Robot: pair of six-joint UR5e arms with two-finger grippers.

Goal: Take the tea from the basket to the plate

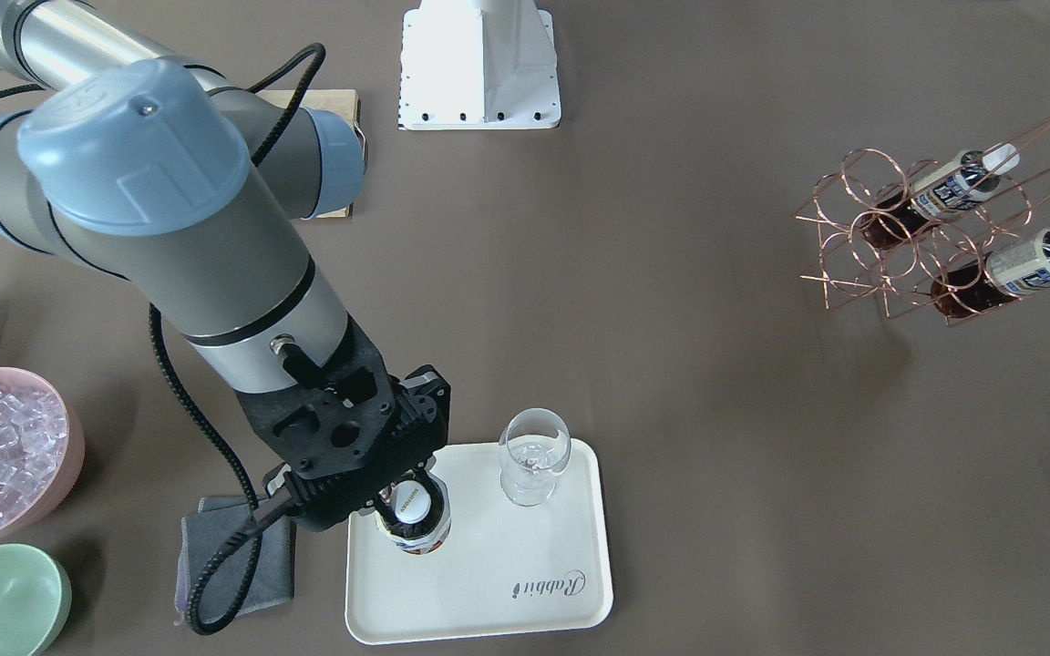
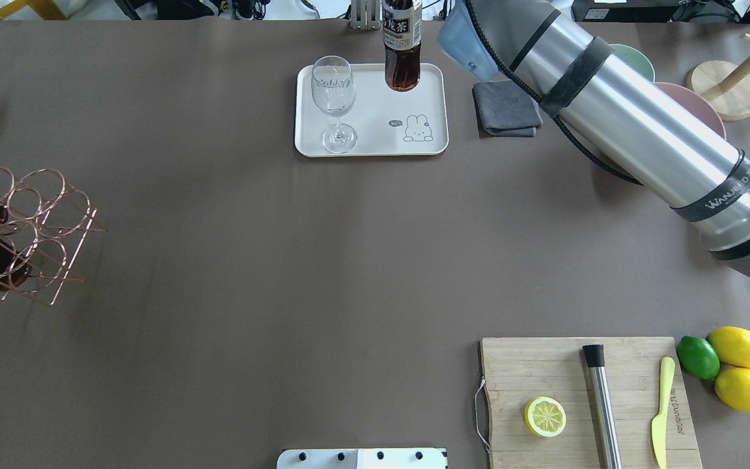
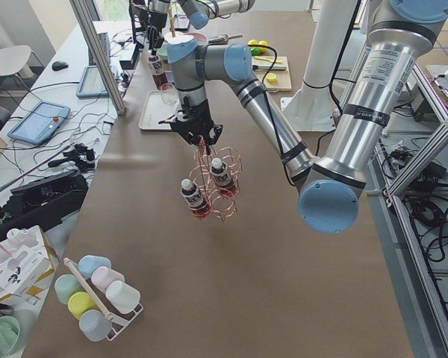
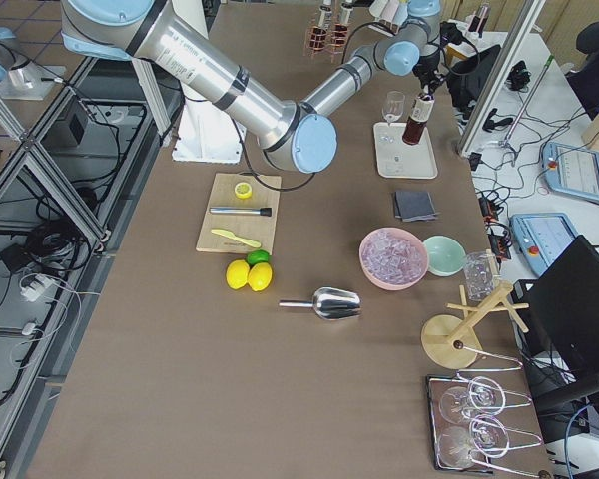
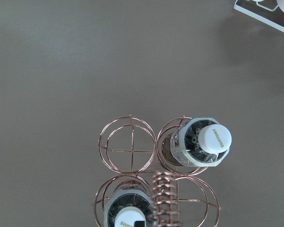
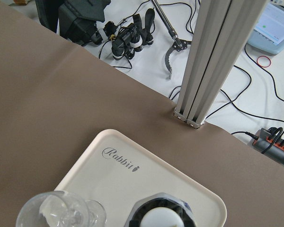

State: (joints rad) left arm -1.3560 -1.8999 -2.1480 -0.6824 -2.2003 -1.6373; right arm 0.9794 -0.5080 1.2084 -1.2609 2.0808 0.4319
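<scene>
Low in the front view's centre, the right gripper (image 1: 413, 512) has its jaws clamped on the tea (image 1: 417, 539), still in the air above the plate (image 1: 488, 583) beside a glass (image 1: 534, 456); placing looks nearly finished, so next they should lower it, part and lift clear.

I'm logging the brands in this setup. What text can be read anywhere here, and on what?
"Rabbit": the plate.
"hi~": speech bubble on the plate.
"SUNTORY": cap of a tea in the basket.
"乌龙茶": label of the tea above the plate.
"WAN…": right arm's band; the rest is blurred.
Knife print: too small to read.
</scene>
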